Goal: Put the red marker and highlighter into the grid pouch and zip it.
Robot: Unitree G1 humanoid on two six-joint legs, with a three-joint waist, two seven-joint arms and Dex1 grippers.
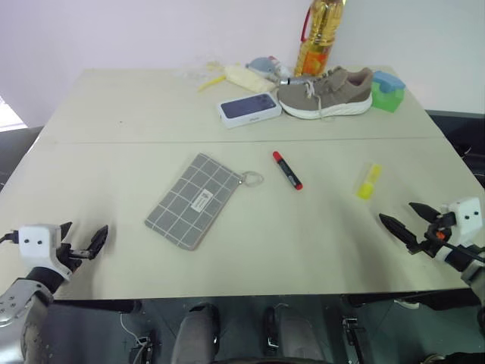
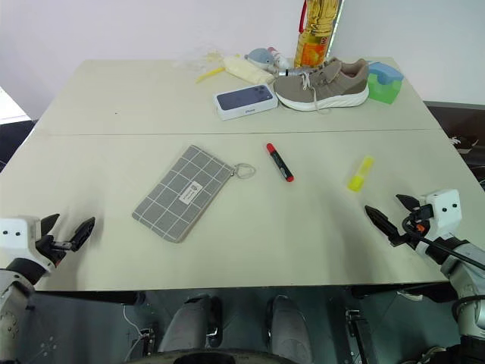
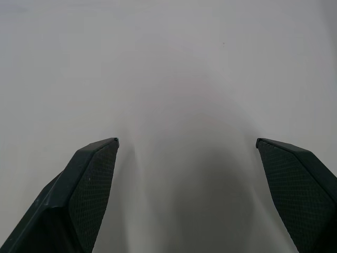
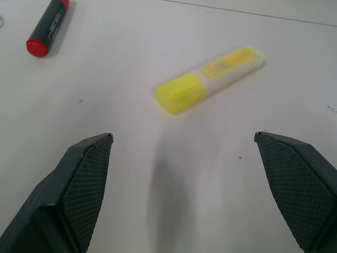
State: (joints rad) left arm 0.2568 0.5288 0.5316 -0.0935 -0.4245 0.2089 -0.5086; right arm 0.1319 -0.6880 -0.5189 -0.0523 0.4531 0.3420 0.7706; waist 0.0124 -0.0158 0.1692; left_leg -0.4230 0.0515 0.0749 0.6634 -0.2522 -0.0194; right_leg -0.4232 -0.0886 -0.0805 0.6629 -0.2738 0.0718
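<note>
On a pale bench (image 1: 114, 250), the grid pouch (image 1: 195, 199) lies flat and slantwise near the middle, its small white label facing up and its zipper loop pull (image 1: 251, 179) stretched out from the corner nearest the red marker (image 1: 287, 170). The marker rests just beside that pull without touching it, one red end angled toward the far clutter. Well apart to the robot's right, the highlighter (image 1: 369, 181) lies alone on bare bench, its yellow cap end nearer the robot.

The left pincer (image 1: 85, 241) hovers at the near left edge of the bench, its two black fingers spread wide with nothing between them; through its wrist camera, bare bench surface lies between the fingertips (image 3: 95, 174). The right pincer (image 1: 405, 221) hangs at the near right edge, likewise spread wide and empty, with the highlighter (image 4: 209, 79) lying ahead of its parted fingers and the marker's red end (image 4: 48, 28) off to one side.

Along the far edge stand a grey sneaker (image 1: 326, 92), a blue-and-white phone box (image 1: 249, 109), a bottle of yellow oil (image 1: 318, 36), a green-and-blue block (image 1: 387, 92) and a small heap of pale odds and ends (image 1: 227, 76)
</note>
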